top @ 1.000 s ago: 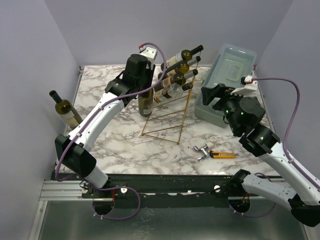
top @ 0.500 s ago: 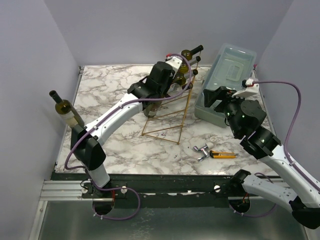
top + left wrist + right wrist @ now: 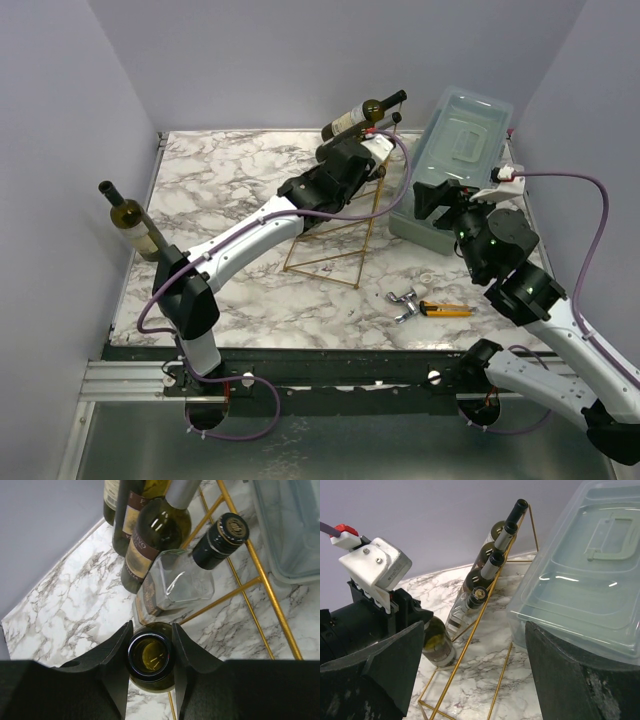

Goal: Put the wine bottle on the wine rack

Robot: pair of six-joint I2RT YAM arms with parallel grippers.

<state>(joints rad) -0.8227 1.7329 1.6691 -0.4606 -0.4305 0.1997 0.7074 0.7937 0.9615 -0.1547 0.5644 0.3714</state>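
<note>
Bottles: six in all. Four racked bottles [image 3: 490, 555] lie one above another on the rungs of the gold wire rack [image 3: 261, 577], mid-far on the marble tabletop [image 3: 230, 190], necks pointing right and up. The lowest of the four is a clear bottle [image 3: 176, 585] with a black cap, the other three are dark glass. Fifth: the held bottle [image 3: 439, 649], green glass with a pale label and an open mouth. The left hand [image 3: 151, 635] is clamped on its neck, one finger on each side. It sits low at the rack's left side, below the racked four; contact with the wire cannot be told. In the top view the left hand covers it. Sixth: a standing bottle [image 3: 135, 222], upright at the tabletop's left edge, well apart from the rack. Containers: one pale blue-grey box [image 3: 580, 595] at far right, just beside the rack, lid [image 3: 605, 535] on; contents cannot be made out through it. Right hand [image 3: 435, 197]: fingers spread apart, nothing between them, at the box's near end and facing the rack. Loose items at near right, three: one metal piece [image 3: 403, 300], one yellow tool [image 3: 445, 310] just right of it, and one white ring [image 3: 428, 278] just beyond them.
</note>
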